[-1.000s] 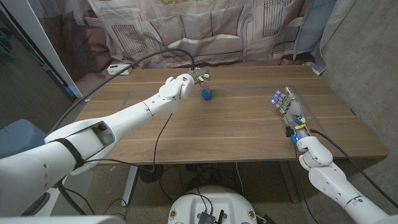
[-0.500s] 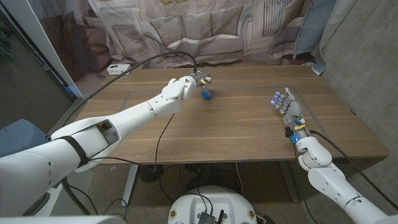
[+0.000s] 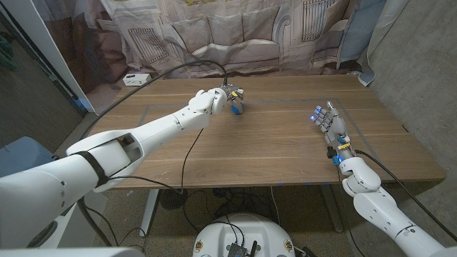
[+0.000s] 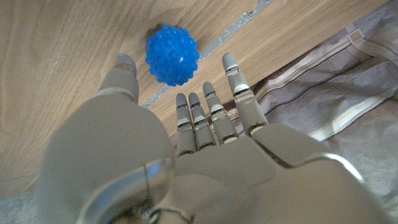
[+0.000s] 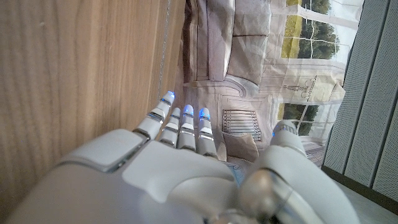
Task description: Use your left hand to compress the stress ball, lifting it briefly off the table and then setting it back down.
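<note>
The blue knobbly stress ball sits on the wooden table, far of centre. My left hand hovers right over it, partly covering it in the head view. In the left wrist view its fingers are spread, with the ball just beyond the tips, between thumb and fingers and untouched. Over the table's right side, my right hand stands upright with straight fingers and holds nothing.
A small white box lies at the table's far left corner. A black cable arcs over the left arm. Tape lines mark the tabletop. A printed curtain hangs behind the far edge.
My left hand has come down lower over the ball, which now shows less in the head view. The ball and the right hand have stayed put.
</note>
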Robot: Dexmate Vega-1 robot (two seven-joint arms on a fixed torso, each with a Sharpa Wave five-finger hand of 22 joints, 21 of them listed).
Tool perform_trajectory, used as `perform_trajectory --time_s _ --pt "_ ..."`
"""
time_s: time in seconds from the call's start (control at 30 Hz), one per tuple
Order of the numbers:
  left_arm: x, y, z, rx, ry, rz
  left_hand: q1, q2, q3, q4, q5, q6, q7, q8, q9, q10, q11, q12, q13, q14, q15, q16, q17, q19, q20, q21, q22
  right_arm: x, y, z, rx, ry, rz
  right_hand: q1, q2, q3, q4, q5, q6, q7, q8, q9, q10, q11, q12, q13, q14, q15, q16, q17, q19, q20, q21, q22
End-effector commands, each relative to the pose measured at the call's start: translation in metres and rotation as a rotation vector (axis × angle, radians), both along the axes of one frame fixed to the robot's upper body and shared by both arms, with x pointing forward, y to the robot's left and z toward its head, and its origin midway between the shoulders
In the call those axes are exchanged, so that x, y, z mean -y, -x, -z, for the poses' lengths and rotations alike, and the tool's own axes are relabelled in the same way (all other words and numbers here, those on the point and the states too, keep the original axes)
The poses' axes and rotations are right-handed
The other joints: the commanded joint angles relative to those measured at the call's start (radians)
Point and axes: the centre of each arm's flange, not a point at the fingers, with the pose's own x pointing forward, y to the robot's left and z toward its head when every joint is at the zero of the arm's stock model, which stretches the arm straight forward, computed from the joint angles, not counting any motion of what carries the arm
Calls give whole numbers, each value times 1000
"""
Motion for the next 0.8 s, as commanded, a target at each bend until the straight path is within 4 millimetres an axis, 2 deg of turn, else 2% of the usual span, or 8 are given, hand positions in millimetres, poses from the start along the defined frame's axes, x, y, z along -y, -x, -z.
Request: perform_trajectory --time_s 0.03,0.37,0.8 --pt "5 -12 3 -14 30 28 3 11 -4 -5 0 -4 -4 1 3 -1 0 2 2 3 13 1 2 -4 7 -4 2 1 1 0 -5 5 3 8 1 -1 -2 -4 7 0 -2 5 5 3 -3 1 6 0 -6 3 8 0 3 3" --pt "15 -22 7 -26 34 51 11 16 -1 -8 1 -1 -3 2 3 1 -2 3 2 4 17 1 2 -4 8 -6 2 1 1 -2 -14 15 2 8 1 -2 -2 -4 7 0 -2 5 5 3 -4 2 7 2 -6 3 12 2 4 3" --pt "10 -30 2 -27 21 11 24 22 1 -13 2 0 -6 3 3 -2 1 2 4 5 22 2 1 -3 8 -7 3 0 -1 -2 -31 5 3 7 2 -3 -1 -4 7 -1 -2 5 6 4 -4 2 8 2 -6 4 13 3 3 3"
